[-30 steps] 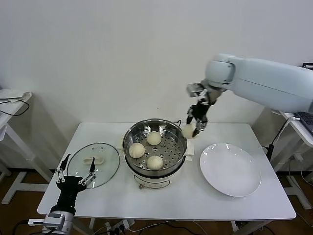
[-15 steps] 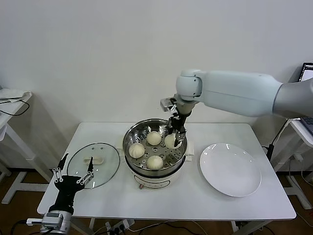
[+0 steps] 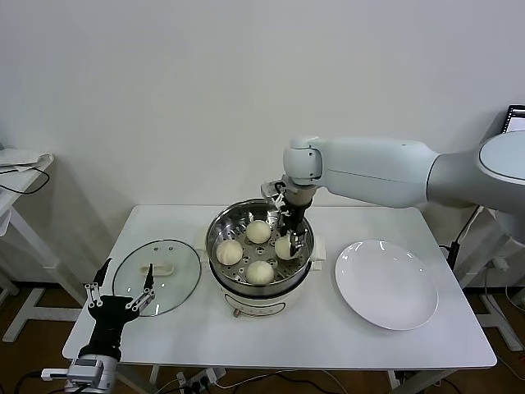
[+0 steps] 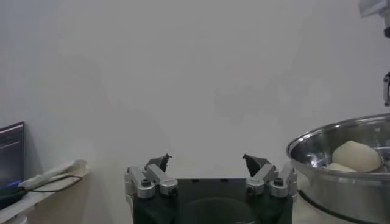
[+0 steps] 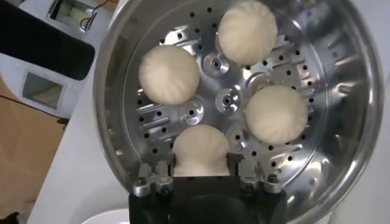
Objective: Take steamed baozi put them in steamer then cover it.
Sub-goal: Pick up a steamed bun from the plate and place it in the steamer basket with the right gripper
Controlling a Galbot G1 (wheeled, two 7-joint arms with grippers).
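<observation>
The steamer [image 3: 246,289] stands mid-table, a shiny pot with a perforated tray. Three baozi lie on the tray [image 3: 258,231] [image 3: 230,251] [image 3: 260,272]. My right gripper [image 3: 291,240] reaches down into the pot's right side, shut on a fourth baozi [image 3: 284,247] that is low over the tray. In the right wrist view this baozi [image 5: 201,149] sits between my fingers, with the others [image 5: 247,31] [image 5: 169,74] [image 5: 276,114] around it. The glass cover [image 3: 156,275] lies flat on the table left of the steamer. My left gripper [image 3: 121,289] is open and empty at the table's front left, by the cover.
An empty white plate [image 3: 385,283] lies right of the steamer. The left wrist view shows the open left gripper [image 4: 208,163], the steamer's rim [image 4: 329,137] and two baozi [image 4: 356,155]. A side table stands at the far left [image 3: 16,168].
My right gripper carried the baozi from beside the steamer's right rim leftward and down into the pot. My left gripper barely moved.
</observation>
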